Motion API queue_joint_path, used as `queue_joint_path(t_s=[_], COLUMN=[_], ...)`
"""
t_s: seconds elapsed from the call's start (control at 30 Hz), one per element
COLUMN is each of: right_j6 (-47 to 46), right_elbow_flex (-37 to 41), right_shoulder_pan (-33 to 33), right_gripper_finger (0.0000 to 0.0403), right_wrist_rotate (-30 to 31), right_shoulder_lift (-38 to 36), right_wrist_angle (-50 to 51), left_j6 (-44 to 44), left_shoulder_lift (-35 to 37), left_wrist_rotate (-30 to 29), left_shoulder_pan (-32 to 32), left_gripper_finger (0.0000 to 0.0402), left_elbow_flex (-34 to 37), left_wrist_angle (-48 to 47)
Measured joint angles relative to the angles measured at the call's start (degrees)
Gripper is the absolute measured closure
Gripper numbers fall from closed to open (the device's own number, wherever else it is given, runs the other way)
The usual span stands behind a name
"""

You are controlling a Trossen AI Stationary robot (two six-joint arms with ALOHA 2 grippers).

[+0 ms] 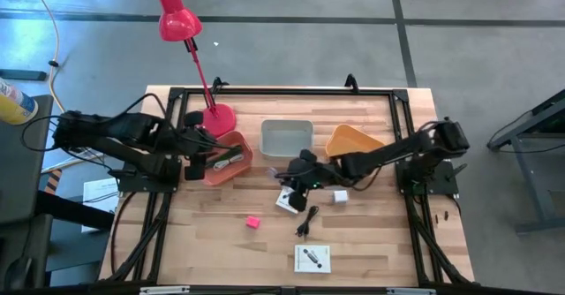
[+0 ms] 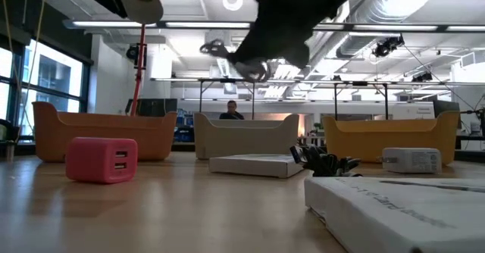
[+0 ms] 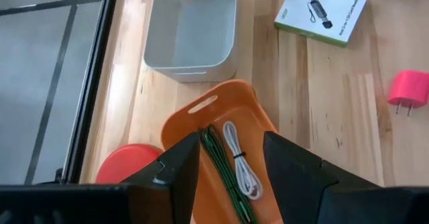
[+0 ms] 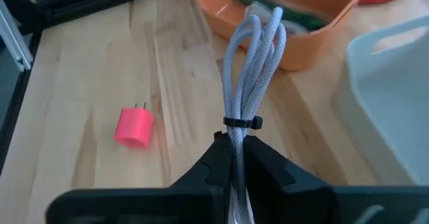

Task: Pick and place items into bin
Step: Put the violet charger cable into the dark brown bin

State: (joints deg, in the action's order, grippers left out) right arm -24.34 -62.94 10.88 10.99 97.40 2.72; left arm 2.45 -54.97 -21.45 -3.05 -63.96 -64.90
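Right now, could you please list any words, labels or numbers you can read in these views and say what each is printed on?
None can be read for certain.
Near box, low view: print along its side edge, too blurred to read.
Box by the grey bin, left wrist view: black print beside a product picture, too small to read.
White charger: a faint mark, unreadable.
Pink charger: no text visible.

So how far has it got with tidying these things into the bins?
Done: a green cable and a white cable already lie in the left orange bin. In hand: the right gripper is shut on a bundled grey cable, lifted above the table. Left: the pink charger, white charger, black cable and two boxes on the table. The left gripper hovers open above its bin.
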Motion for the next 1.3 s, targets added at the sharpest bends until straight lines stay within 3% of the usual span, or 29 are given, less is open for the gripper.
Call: queue_joint_path(t_s=[0.3,0.57,0.67,1.03,1.17,1.3], right_j6=[0.0,0.3,1.3,0.7,1.2,2.8], right_elbow_flex=[0.0,-5.3,-7.3,-8.7,-8.6,-8.7], right_shoulder_pan=[-2.7,-3.5,-3.5,-3.9,-3.2,-1.6], right_gripper_finger=[0.0379,0.0374,0.0367,0.0287,0.0256,0.0235], right_wrist_rotate=[-6.4,-13.9,-13.5,-13.1,-13.0,-11.5], right_shoulder_lift=[8.0,13.9,14.5,14.5,12.6,8.8], right_wrist_angle=[-11.9,-11.2,-9.2,-4.8,-2.9,6.5], left_j6=[1.0,1.4,2.1,2.3,0.3,-3.1], left_shoulder_lift=[0.4,0.3,0.3,0.3,-0.1,-2.7], left_wrist_rotate=[1.2,3.4,3.9,4.4,8.8,14.6], left_shoulder_pan=[0.0,0.0,0.0,0.0,0.0,-0.5], left_gripper_finger=[0.025,0.025,0.025,0.025,0.025,0.025], left_elbow_flex=[0.2,3.6,4.1,4.2,4.2,4.2], left_wrist_angle=[0.8,4.7,5.5,5.7,9.9,16.0])
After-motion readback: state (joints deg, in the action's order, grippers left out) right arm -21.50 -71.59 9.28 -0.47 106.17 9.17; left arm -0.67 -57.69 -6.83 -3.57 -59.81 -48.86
